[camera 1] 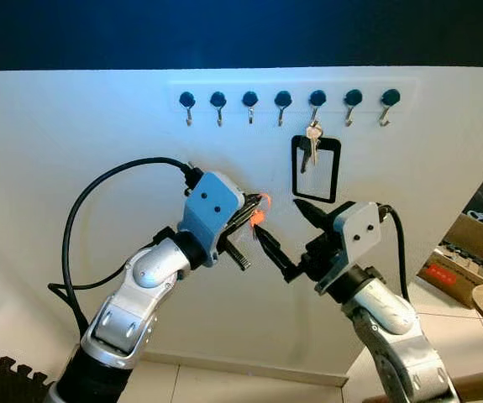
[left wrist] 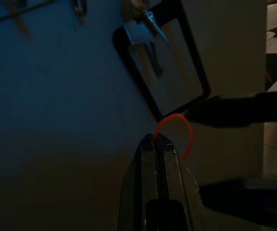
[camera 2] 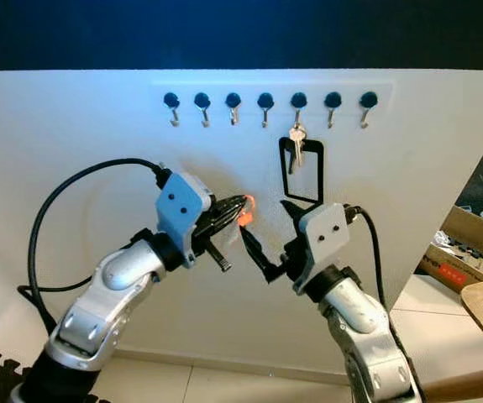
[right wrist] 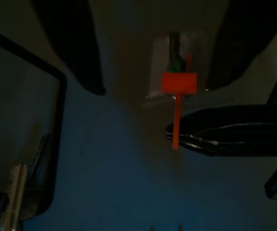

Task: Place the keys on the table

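Status: early. Left gripper (camera 1: 254, 217) clenched on orange loop (left wrist: 180, 129) of a key tag, held in front of wall. Right gripper (camera 1: 285, 231) released, just beside it. Other keys (camera 1: 312, 143) hang on hook. Remaining: carry to table w/ placement.

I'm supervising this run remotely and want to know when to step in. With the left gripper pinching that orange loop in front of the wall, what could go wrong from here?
1. The left gripper holds only the thin orange loop at its fingertips; it might slip out.
2. The right gripper, open, sits very close; the fingers could collide.
3. The hanging keys and black frame hang just above and could get knocked.
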Robot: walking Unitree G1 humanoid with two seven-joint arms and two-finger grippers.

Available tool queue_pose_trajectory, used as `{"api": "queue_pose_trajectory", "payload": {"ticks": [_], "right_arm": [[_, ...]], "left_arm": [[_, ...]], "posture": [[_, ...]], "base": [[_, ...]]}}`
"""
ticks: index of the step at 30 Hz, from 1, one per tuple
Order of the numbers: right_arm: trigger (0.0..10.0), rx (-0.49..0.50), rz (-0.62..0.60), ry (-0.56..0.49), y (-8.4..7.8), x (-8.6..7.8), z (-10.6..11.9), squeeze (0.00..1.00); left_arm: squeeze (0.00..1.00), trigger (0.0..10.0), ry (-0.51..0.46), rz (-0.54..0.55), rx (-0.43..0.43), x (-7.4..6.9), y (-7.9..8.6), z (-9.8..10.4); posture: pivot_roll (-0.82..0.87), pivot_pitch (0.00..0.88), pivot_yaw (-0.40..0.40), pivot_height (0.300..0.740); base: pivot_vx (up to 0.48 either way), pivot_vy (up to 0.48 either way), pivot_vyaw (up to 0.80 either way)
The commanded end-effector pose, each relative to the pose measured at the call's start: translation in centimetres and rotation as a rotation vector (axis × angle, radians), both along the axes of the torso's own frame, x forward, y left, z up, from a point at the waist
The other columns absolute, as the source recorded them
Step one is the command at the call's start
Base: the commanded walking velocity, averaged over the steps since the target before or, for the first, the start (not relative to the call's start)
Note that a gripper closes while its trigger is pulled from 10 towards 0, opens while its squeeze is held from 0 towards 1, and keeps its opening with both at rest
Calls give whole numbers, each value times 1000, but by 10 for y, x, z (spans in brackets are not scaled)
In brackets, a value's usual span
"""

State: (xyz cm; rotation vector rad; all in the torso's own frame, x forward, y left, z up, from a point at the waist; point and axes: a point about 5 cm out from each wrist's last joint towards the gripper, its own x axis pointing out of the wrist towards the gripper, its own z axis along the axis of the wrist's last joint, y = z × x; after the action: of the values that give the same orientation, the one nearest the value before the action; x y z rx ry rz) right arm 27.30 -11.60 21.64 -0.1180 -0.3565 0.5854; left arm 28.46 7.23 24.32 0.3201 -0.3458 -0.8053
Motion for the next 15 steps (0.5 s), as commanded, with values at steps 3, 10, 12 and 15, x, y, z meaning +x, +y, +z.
{"api": "queue_pose_trajectory", "payload": {"ticks": [3, 10, 12, 15], "right_arm": [[4980, 19, 46, -16, 10, 1, 2, 0], [4314, 33, 61, -35, 16, 3, 6, 0], [3490, 35, 63, -37, 17, 3, 6, 0], [2980, 39, 64, -40, 18, 4, 6, 0]], "left_arm": [[0, 10000, 9, -22, -6, -5, -3, -1], [0, 10000, 13, -21, -5, -5, -3, -2], [0, 10000, 16, -22, -3, -5, -3, -2], [0, 10000, 20, -22, 1, -6, -3, -2]], "posture": [[34, 125, 63, 740], [37, 125, 63, 740], [37, 124, 67, 740], [37, 124, 68, 740]], "base": [[0, 0, 0], [0, 0, 0], [0, 0, 0], [0, 0, 0]]}}
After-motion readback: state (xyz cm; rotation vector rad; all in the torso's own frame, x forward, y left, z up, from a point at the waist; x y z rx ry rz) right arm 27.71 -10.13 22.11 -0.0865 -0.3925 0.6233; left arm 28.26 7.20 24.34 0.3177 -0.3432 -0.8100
